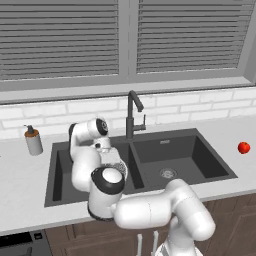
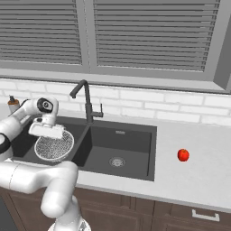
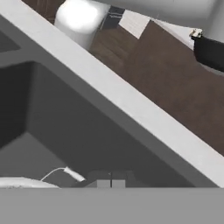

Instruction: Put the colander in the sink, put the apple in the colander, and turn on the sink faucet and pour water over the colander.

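1. One round speckled white-grey mesh colander [image 2: 54,145], one small glossy red apple [image 2: 182,155], one tall dark-grey faucet [image 2: 85,103], one dark charcoal double-basin sink [image 2: 131,151].
2. The colander hangs in the left basin, directly beneath the end effector [image 2: 47,131].
3. The apple lies on the pale tabletop [image 2: 198,171], well right of the end effector.
4. Whether the end effector's fingers clamp the rim cannot be told; only their tips show in the hand view.

I see my arm [image 1: 95,165] bent over the sink's [image 1: 200,137] left basin; the apple [image 1: 243,147] sits on the counter [image 1: 20,175], far right.

Pale counter [image 2: 212,176]: apple [image 2: 182,155] right of sink [image 2: 135,149]; soap bottle [image 1: 33,140] left.
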